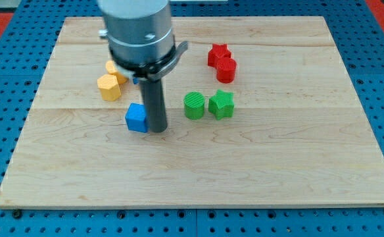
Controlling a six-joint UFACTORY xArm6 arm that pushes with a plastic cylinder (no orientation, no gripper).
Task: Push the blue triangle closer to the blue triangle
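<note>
Tabletop (198,178): pale wood board; near strip at frame bottom bare.
My tip (158,130): end of dark rod, left of centre, on the tabletop.
Claw: none on this rig, just a plain rod; nothing held.
Blue block (137,118): small blue plastic piece, looks cube-ish from here, shape unclear; touching or just beside my tip, on its frame-left side.
Key relation: blue lies frame-left of tip, so a leftward shove would carry it.
Second blue: sliver (135,80) at rod's left edge, farther back; mostly hidden.
Green pair: cylinder-ish (194,105) and star-ish (221,104), right of tip.
Yellow blocks (110,86): two, upper left.
Red blocks (222,63): two, farthest, touching.
</note>
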